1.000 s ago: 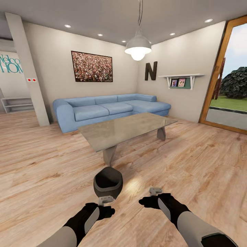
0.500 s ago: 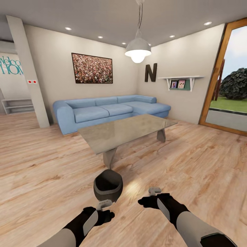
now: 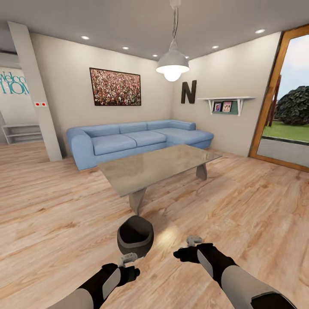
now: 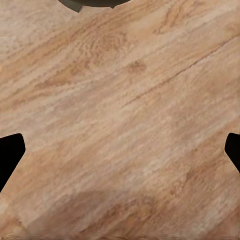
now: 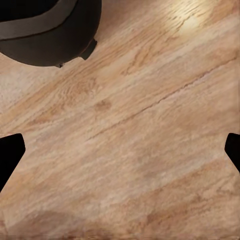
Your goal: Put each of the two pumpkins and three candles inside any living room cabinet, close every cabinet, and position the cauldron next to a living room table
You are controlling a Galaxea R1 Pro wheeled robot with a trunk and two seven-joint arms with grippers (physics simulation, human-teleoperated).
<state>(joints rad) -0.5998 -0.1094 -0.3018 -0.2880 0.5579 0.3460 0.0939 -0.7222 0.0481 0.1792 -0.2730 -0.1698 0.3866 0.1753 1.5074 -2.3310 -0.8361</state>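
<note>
The cauldron [image 3: 135, 235] stands free on the wood floor [image 3: 240, 201] near the coffee table [image 3: 159, 165], both the left gripper [image 3: 127, 259] and right gripper [image 3: 194, 240] spread wide and empty just in front of it; risk: a forward drift could knock it over.

Cauldron [image 3: 135, 235] sits on the floor [image 3: 240, 201], just near of the table [image 3: 159, 165], sofa [image 3: 137, 139] far behind. Left gripper [image 3: 127, 259] near the cauldron, right gripper [image 3: 194, 240] to its right.
</note>
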